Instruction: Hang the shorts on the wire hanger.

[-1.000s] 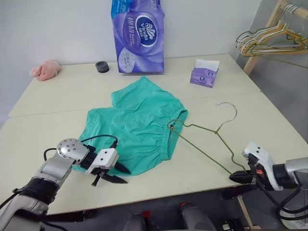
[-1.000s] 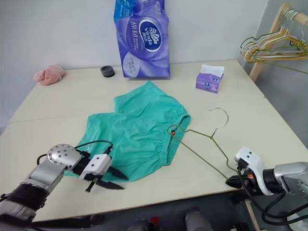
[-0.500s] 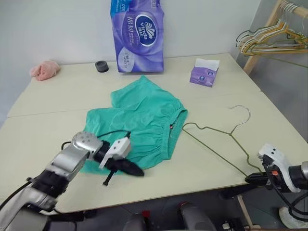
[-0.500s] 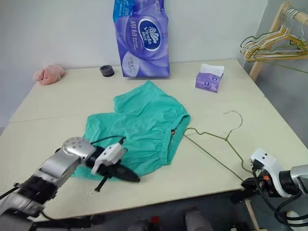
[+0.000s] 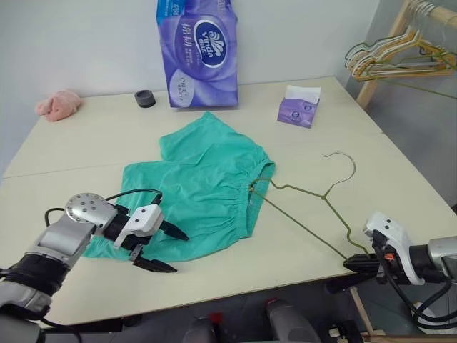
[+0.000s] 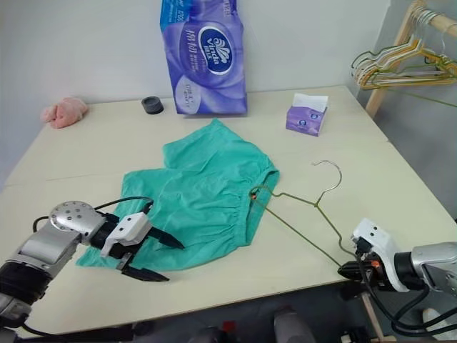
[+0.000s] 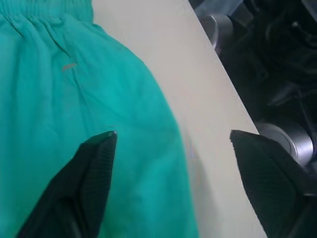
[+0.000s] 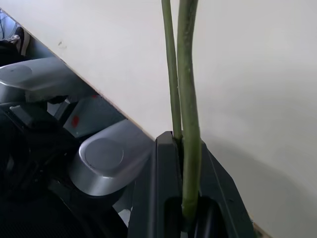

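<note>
Left gripper (image 5: 166,250) jaws have spread over shorts (image 5: 207,187); right gripper (image 5: 355,263) pinches wire hanger (image 5: 307,207).

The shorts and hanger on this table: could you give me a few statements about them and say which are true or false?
1. The right end effector is clamped on the wire hanger. True.
2. The left end effector is shut on the shorts. False: its fingers are spread open over the shorts' edge, holding nothing.
3. The shorts hang on the hanger. False: they lie flat on the table.
4. One hanger corner reaches the waistband. True.
</note>
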